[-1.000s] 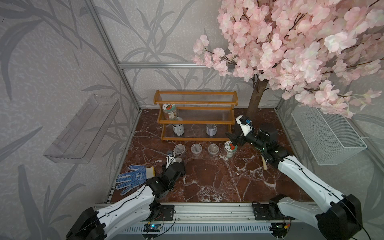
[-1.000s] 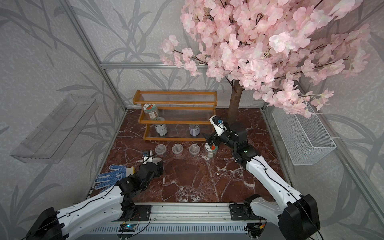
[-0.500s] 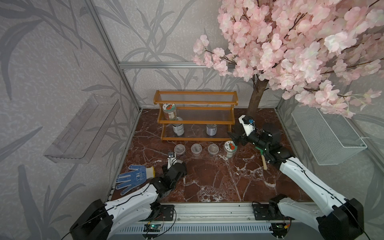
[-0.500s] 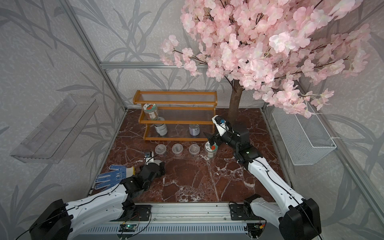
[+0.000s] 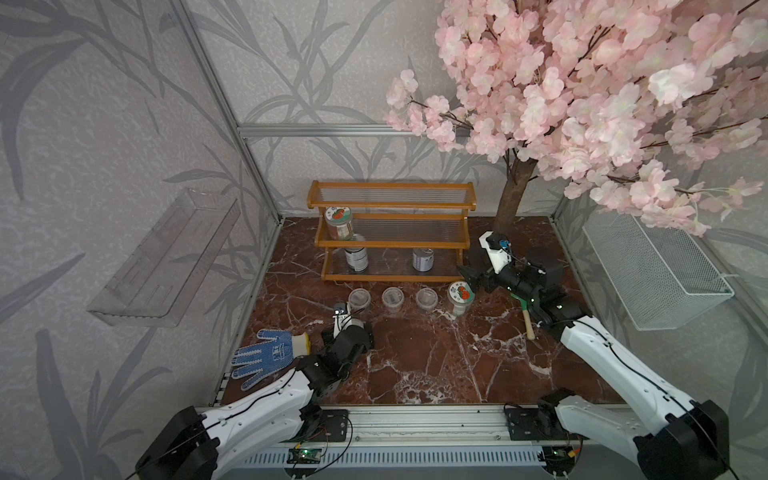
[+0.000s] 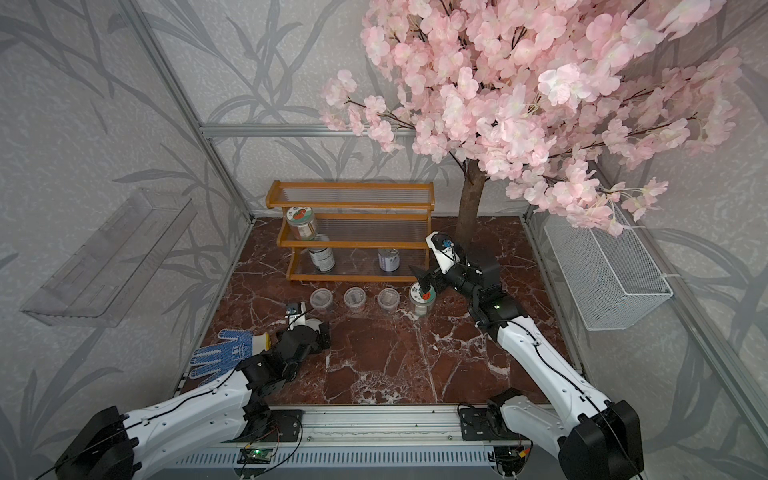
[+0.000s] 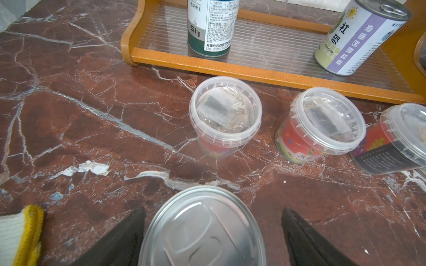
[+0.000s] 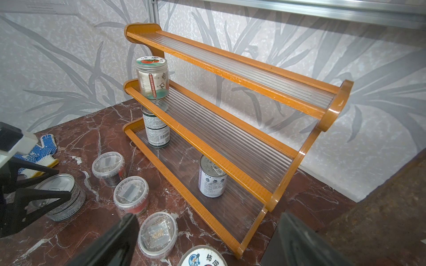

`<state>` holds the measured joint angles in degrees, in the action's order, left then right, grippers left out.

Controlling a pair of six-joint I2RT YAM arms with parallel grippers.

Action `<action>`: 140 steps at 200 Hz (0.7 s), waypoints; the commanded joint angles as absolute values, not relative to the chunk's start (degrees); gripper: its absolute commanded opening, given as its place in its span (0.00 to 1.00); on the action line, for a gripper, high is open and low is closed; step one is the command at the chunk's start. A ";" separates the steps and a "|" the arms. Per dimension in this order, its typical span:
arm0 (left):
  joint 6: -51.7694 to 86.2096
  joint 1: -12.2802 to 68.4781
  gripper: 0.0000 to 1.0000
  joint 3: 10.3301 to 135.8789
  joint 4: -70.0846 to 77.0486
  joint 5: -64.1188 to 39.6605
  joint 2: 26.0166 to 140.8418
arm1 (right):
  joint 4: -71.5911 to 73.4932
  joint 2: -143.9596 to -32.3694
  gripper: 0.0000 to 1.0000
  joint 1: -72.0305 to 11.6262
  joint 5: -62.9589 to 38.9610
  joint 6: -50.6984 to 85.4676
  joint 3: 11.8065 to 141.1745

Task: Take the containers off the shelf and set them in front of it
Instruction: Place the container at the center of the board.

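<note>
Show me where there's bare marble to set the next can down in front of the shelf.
Widest free patch: marble between the cup row and the front rail, right of the tin can. Crowded: the strip along the shelf, filled by the cup row and the jar; the glove takes the left corner.

Both top views high overhead; wrist views near shelf (image 7: 276,77)

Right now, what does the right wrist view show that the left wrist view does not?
Right wrist only: the jar on the shelf's middle tier, and a second jar's lid. Left wrist only: the purple stripe on one shelf can. Both: three cups, both shelf cans, the glove, and a third can inside the open left claw.
</note>
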<state>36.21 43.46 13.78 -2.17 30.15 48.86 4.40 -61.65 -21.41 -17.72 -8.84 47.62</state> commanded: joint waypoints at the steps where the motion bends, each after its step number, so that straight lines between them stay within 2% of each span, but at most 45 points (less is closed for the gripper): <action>1: 36.52 43.46 0.94 15.32 -3.54 29.60 47.85 | 4.83 -60.99 0.99 -21.14 -18.63 -8.28 46.78; 17: 37.63 43.50 0.89 15.76 -5.26 28.32 49.05 | 5.08 -61.08 0.99 -21.18 -18.75 -8.25 46.74; 54: 38.02 43.46 0.89 16.50 -6.11 26.84 50.17 | 5.10 -60.73 0.99 -21.14 -18.68 -8.35 46.27; 104: 36.17 43.47 0.94 18.51 -6.98 30.44 49.08 | 5.22 -60.03 0.99 -20.81 -18.20 -8.15 45.48; 140: 33.75 43.34 1.00 25.24 -12.61 33.93 48.56 | 5.84 -59.84 0.99 -20.50 -18.34 -7.43 45.22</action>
